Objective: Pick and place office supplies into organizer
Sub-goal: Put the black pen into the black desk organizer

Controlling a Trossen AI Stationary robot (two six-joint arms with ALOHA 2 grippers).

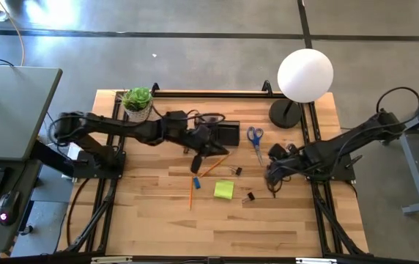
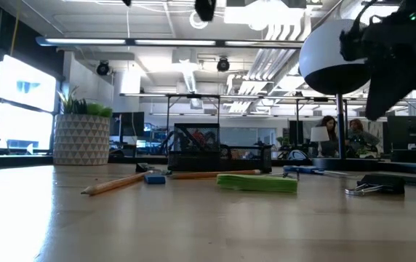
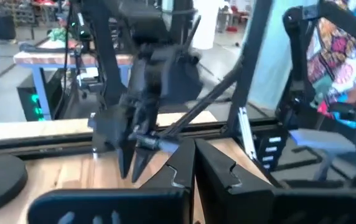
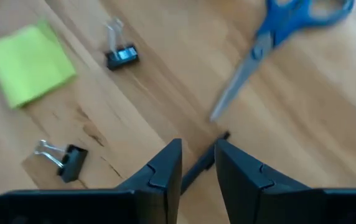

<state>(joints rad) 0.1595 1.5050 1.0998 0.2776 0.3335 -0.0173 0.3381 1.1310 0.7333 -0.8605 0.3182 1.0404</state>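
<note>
My right gripper hovers over the table's right half, partly open above a thin black pen. The blue-handled scissors lie flat just beyond it. My left gripper hangs shut with nothing in it, just in front of the black organizer, pointing roughly level toward the right arm. On the wood lie a yellow-green sticky pad, two binder clips, a small blue piece and two orange pencils. The black pen shows below my right gripper, between its two fingers, which slant down from above. The pen runs along the gap, and its short end sticks out past the fingertips. How far back it reaches is hidden by the fingers. It lies on the table.
A potted green plant stands at the far left, and a lamp with a white globe and round black base at the far right. The nearest part of the wooden table is bare. People sit in the room behind.
</note>
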